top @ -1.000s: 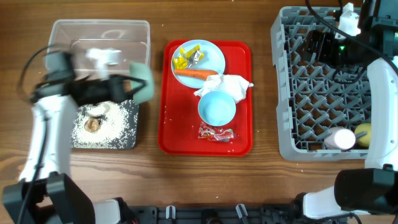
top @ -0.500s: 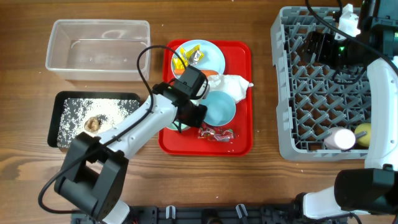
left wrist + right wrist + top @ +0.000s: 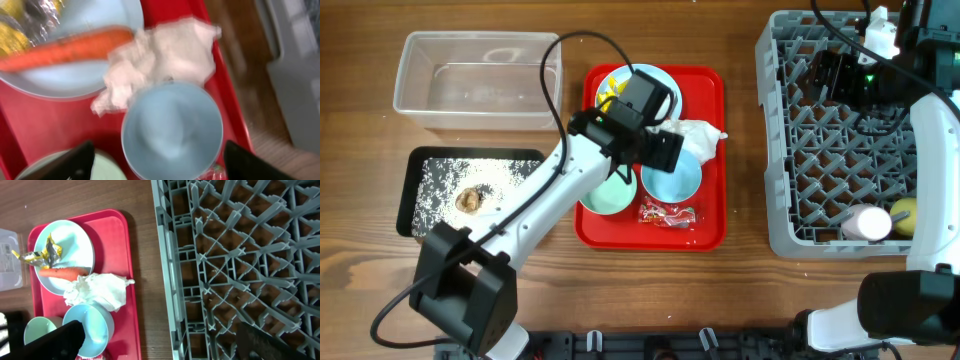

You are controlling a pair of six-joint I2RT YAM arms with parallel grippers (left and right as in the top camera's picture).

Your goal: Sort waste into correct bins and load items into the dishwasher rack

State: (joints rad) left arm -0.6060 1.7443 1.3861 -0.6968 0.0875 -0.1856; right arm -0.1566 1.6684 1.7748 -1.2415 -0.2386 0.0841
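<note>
My left gripper (image 3: 160, 165) (image 3: 658, 148) hovers open over the red tray, its fingers (image 3: 75, 161) wide on either side of a pale blue bowl (image 3: 172, 131) (image 3: 672, 176) and holding nothing. A teal bowl (image 3: 608, 196) sits free on the tray's front left. The crumpled napkin (image 3: 165, 55) leans on the light-blue plate (image 3: 100, 75), which carries the carrot (image 3: 65, 47) and yellow and silver wrappers (image 3: 42, 252). A red wrapper (image 3: 667, 213) lies at the tray's front. My right gripper (image 3: 165, 340) is open above the rack (image 3: 840, 140), where pink (image 3: 868, 222) and yellow (image 3: 905, 213) cups rest.
The clear tub (image 3: 415, 85) stands at the back left. In front of it the black tray (image 3: 415, 165) holds rice and a brown lump (image 3: 470, 200). The red tray (image 3: 712, 225) lies between the bins and the rack. My left arm crosses over the tray's left edge.
My left arm swung from over the black tray to the red tray with the teal bowl, left it on the tray's front left, and opened. The right arm has not moved.
</note>
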